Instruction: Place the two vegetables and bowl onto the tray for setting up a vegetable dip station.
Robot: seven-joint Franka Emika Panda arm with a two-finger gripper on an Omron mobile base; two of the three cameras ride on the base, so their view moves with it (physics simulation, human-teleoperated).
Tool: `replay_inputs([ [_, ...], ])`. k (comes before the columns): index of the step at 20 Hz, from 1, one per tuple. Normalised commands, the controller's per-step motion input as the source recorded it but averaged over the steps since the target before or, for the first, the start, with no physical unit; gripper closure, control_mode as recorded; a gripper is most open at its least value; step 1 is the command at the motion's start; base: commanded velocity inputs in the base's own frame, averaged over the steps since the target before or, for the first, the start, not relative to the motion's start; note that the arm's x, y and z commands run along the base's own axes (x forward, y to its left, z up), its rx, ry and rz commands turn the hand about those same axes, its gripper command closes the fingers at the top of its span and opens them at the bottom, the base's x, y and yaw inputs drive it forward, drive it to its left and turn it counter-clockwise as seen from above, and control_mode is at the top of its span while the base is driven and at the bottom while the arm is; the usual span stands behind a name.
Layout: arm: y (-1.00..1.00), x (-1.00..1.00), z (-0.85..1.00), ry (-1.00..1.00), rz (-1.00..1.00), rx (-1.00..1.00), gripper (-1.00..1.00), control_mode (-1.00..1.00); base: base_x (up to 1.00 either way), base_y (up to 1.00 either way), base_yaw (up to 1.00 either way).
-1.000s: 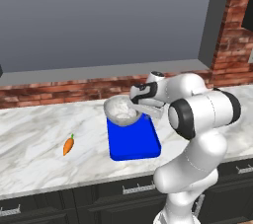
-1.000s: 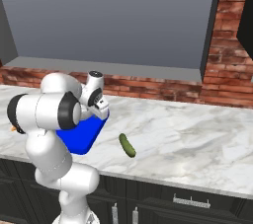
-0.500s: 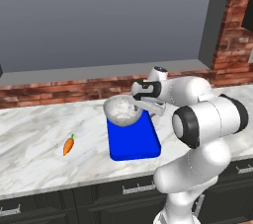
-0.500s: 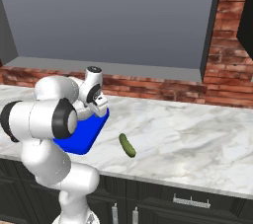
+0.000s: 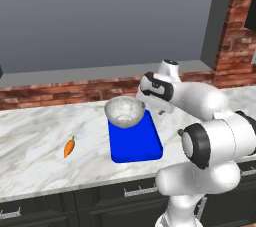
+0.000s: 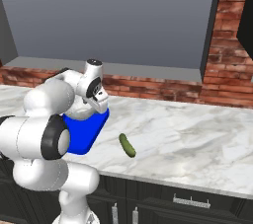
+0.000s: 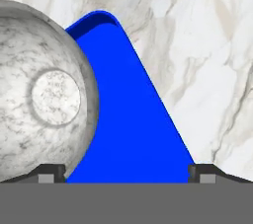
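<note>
Since half a second ago the arm's elbow has swung further out toward the base while the bowl [image 5: 124, 111] has stayed about where it was, at the far end of the tray [image 5: 135, 143], and the hand has moved up and away from it. From the left base camera the grey-white speckled bowl sits over the tray's far short edge, its rim reaching past the blue toward the brick backsplash [image 5: 60, 93], with the gripper [image 5: 161, 112] just to its right, above the tray's far right corner. The hand camera shows the gripper [image 7: 126, 168] with its two fingertips spread wide apart, released, and nothing between them but bare blue tray [image 7: 123, 134]; the bowl [image 7: 42, 97] lies just beside one fingertip [image 7: 48, 172], and whether they touch I cannot tell. On the marble counter [image 5: 35, 141] the carrot [image 5: 69, 146] lies well to the left of the tray. In the right base view the cucumber [image 6: 127, 145] lies on the counter [image 6: 197, 139], near the tray [image 6: 84, 134].
</note>
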Motion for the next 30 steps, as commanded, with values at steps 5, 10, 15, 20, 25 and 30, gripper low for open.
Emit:
replay_inputs([
  [5,-0.31,-0.49,0.28,-0.01,0.03,0.00,-1.00,-1.00,0.00,0.00,0.00],
  [10,-0.36,-0.52,0.18,-0.05,0.16,0.00,-1.00,-1.00,0.00,0.00,0.00],
  [15,-0.35,-0.54,0.11,-0.09,0.29,-0.05,-1.00,-1.00,0.00,0.00,0.00],
  [20,-0.35,-0.50,0.02,-0.13,0.38,-0.11,-1.00,-1.00,0.00,0.00,0.00],
  [25,-0.37,-0.11,0.00,-0.02,0.20,-0.10,-1.00,-1.00,0.00,0.00,0.00],
  [30,-0.40,-0.08,0.00,-0.03,0.17,-0.06,-1.00,-1.00,0.00,0.00,0.00],
])
